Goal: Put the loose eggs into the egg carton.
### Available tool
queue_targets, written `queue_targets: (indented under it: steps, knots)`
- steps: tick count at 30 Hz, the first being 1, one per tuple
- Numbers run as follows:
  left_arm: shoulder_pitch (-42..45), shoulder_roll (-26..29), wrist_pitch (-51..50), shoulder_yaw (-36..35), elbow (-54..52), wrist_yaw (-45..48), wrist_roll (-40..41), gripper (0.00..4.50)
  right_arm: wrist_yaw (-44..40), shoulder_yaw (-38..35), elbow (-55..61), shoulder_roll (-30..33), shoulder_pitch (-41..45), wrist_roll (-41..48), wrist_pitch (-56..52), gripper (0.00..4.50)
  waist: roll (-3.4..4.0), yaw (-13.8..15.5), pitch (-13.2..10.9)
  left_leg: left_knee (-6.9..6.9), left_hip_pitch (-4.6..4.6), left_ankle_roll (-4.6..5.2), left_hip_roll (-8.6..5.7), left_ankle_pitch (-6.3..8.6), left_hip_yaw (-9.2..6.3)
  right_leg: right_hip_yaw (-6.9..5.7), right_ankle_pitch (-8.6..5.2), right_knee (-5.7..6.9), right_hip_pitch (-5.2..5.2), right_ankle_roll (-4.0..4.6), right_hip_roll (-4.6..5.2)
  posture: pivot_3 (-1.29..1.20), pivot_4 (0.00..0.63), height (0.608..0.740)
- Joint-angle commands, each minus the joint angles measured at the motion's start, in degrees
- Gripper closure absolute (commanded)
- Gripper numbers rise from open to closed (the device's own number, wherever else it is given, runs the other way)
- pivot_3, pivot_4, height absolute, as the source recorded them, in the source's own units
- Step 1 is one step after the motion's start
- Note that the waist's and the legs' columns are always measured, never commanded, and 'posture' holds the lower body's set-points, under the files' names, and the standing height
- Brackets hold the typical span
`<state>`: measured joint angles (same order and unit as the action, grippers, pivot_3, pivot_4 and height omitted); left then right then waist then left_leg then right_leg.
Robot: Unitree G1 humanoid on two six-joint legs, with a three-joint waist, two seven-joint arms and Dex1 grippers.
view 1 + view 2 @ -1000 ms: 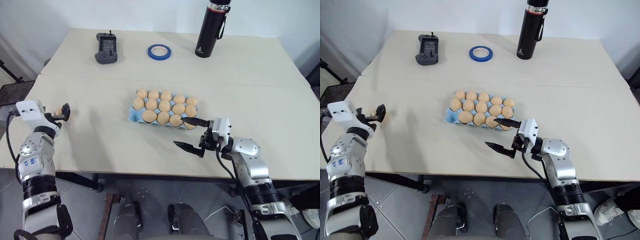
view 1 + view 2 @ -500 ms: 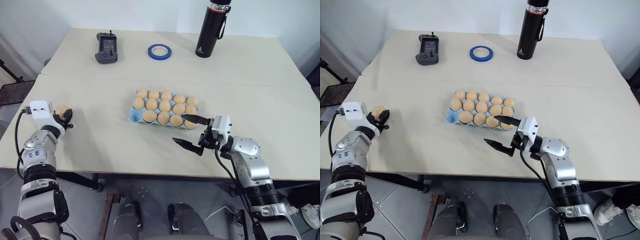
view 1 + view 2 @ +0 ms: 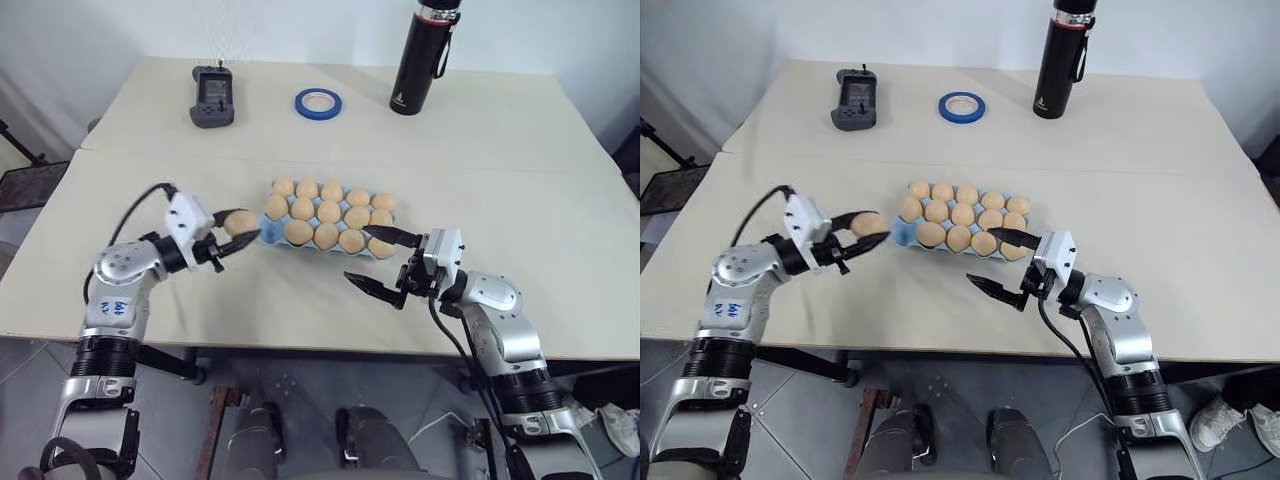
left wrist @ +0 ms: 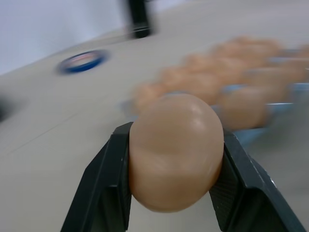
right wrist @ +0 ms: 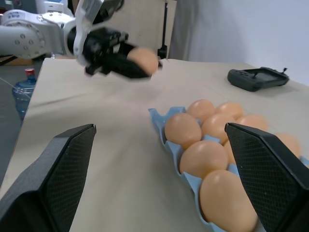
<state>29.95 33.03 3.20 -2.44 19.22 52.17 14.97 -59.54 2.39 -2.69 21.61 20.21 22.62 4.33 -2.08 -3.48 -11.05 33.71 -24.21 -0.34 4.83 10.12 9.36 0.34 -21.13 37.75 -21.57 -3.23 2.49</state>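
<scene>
My left gripper (image 3: 238, 228) is shut on a pale tan loose egg (image 3: 240, 222), which it holds well above the table beside the left end of the egg carton (image 3: 266, 234). In the left wrist view the egg (image 4: 176, 150) sits squeezed between both black fingers. The light-blue carton holds several eggs (image 3: 329, 212), and the cup at its near left corner shows bare blue. My right gripper (image 3: 362, 256) stands open by the carton's near right corner, one finger over the last egg there, holding nothing.
At the back of the table stand a black bottle (image 3: 418, 60), a blue tape ring (image 3: 318, 101) and a dark handheld controller (image 3: 212, 97). The table's front edge (image 3: 300, 350) runs just below both arms.
My left gripper shut on the egg near the table's left edge and carried it right, up to the carton's left end, turning toward the carton. The right arm has stayed put.
</scene>
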Motion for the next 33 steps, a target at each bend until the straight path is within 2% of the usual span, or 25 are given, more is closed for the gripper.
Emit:
queue_targets:
  steps: [1,6,14,15,19,25,29,33]
  knots:
    - [3.91,-0.18,3.17,1.36,5.45,2.09,-2.26,2.74,0.78,-0.32,2.34,-0.04,-0.28,0.56,-0.27,0.00,0.00,-0.04,0.00,0.00,-0.01,0.00,0.02,0.00,-0.02,-0.01,-0.01,0.00,-0.01,0.01,-0.03,0.00,0.150,0.740]
    - [8.76,-1.63,4.11,2.50,11.60,2.30,-3.87,2.74,2.33,-0.90,3.79,-0.33,-2.36,1.19,-1.03,0.00,0.00,0.30,0.00,0.07,-0.07,0.07,-0.01,0.02,-0.07,-0.04,-0.01,-0.01,0.00,0.01,0.01,0.00,0.150,0.740]
    - [9.59,-2.81,4.62,2.85,13.60,3.69,-4.54,0.22,2.94,-0.79,4.17,-0.63,-5.64,0.91,0.87,0.00,0.00,0.25,0.00,0.13,-0.09,0.23,0.02,-0.05,-0.06,-0.05,-0.02,0.03,-0.01,0.00,-0.04,0.00,0.150,0.740]
    - [9.92,-2.97,4.69,2.75,13.98,3.32,-4.76,0.09,2.88,-0.68,4.14,-0.69,-5.81,0.86,1.08,0.00,-0.01,0.26,0.00,0.16,-0.08,0.17,0.02,0.00,-0.06,-0.06,-0.02,0.05,0.00,0.00,-0.04,0.00,0.150,0.740]
    - [9.62,-2.77,5.26,0.94,13.93,1.48,-4.48,0.09,2.48,-0.53,3.91,-0.76,-6.22,0.83,1.70,0.00,0.00,0.23,0.00,0.23,-0.08,0.17,0.01,0.00,-0.08,-0.05,0.00,0.10,0.01,-0.02,-0.02,0.00,0.150,0.740]
    - [2.18,0.06,4.03,-4.25,6.91,0.88,-0.90,0.09,1.81,-0.55,3.68,-0.47,-6.69,0.82,2.16,0.00,0.00,0.00,0.00,0.16,-0.08,0.18,0.06,-0.02,-0.08,-0.06,-0.01,0.09,-0.01,0.00,-0.06,0.00,0.150,0.740]
    - [-8.65,3.62,2.59,-9.45,-2.74,2.50,3.10,0.09,1.23,-1.00,3.57,0.45,-7.15,0.69,2.12,0.00,0.00,-0.04,0.00,0.11,-0.08,0.15,0.08,0.00,-0.08,-0.05,-0.02,0.07,-0.01,0.01,-0.05,0.00,0.150,0.740]
    - [-19.78,7.56,-3.78,-14.43,-10.91,3.43,7.08,0.09,-0.22,-2.68,2.25,2.88,-7.33,0.92,2.28,0.00,0.00,-0.16,0.00,0.08,-0.04,0.07,0.07,0.05,-0.10,-0.06,-0.03,0.07,0.01,0.04,0.02,0.00,0.150,0.740]
